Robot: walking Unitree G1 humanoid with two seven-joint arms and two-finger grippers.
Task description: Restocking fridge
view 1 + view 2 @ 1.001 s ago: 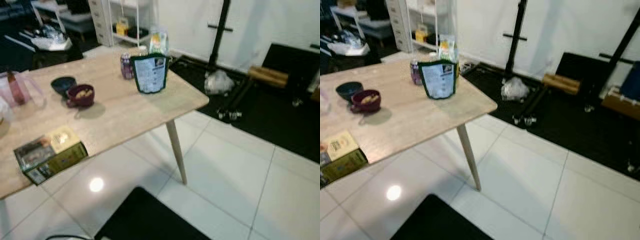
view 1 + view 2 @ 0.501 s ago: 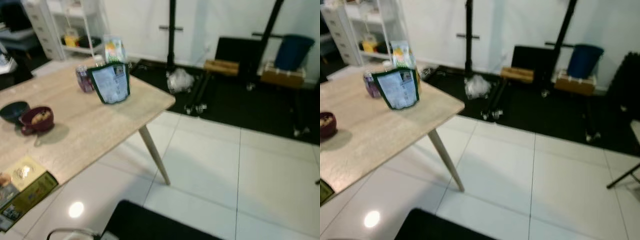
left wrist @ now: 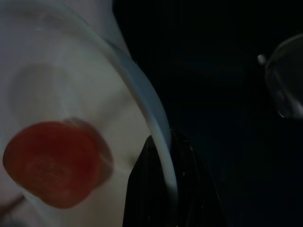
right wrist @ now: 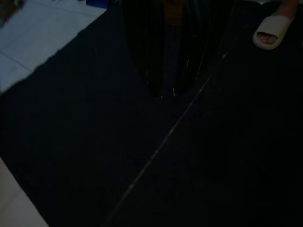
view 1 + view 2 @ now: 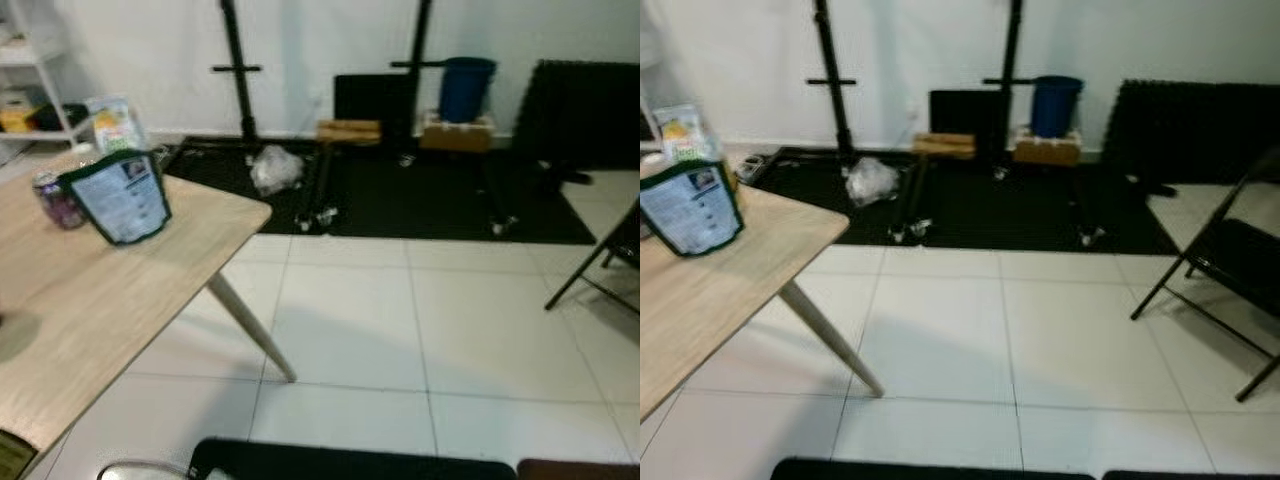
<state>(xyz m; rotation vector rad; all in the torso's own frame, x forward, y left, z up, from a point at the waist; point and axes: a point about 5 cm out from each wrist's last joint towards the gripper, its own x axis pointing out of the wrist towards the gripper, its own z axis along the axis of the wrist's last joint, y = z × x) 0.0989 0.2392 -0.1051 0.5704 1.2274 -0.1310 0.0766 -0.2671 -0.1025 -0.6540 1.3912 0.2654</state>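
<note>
My left gripper (image 3: 163, 156) is shut on the thin rim of a white bowl (image 3: 71, 85), which holds a round red item (image 3: 49, 165) seen through its open top. A pale curved edge of that bowl (image 5: 135, 468) peeks in at the bottom left of the head view. On the wooden table (image 5: 120, 300) at the left stand a dark-edged pouch (image 5: 120, 198), a purple can (image 5: 58, 198) and a green and yellow bag (image 5: 113, 122). My right gripper (image 4: 163, 90) hangs over a black mat (image 4: 94, 142) in deep shade.
White tiles (image 5: 420, 320) stretch ahead. Beyond them a black floor mat (image 5: 400, 200) carries black stands, a blue bin (image 5: 467, 85) and wooden blocks. A folding chair (image 5: 1230, 260) stands at the right. A person's foot in a white slipper (image 4: 273, 28) rests near my right arm.
The camera has swung to the right: the table slid to the left, the bowls and the box left the picture, and the blue bin and folding chair came in.
</note>
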